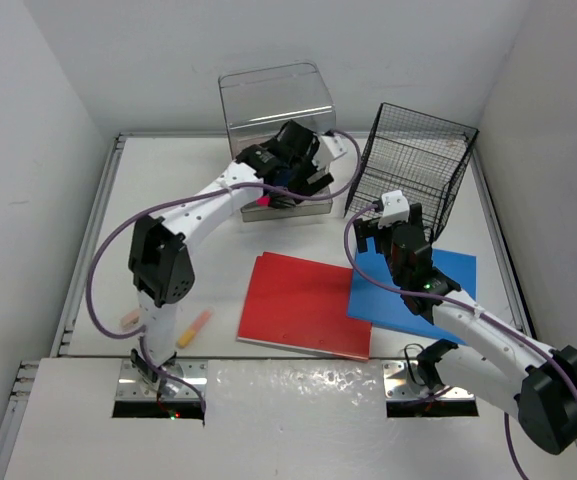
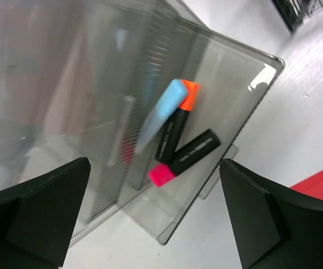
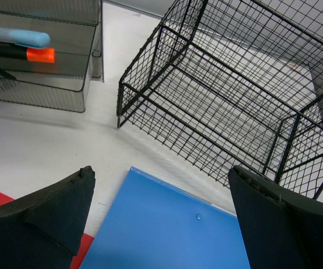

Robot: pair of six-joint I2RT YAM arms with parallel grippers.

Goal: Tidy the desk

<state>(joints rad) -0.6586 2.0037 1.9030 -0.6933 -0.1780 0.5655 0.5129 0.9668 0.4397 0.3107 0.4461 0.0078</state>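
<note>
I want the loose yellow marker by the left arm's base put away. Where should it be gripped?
Take the yellow marker at mid-barrel, from straight above: it lies flat on the desk, slanted, so close across its narrow width.

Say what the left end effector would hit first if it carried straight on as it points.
Likely the pink-capped highlighter lying in the clear tray: it sits between the fingers of the open left end effector in the wrist view. Depth is unclear, so the tray's floor beside it could come first.
</note>
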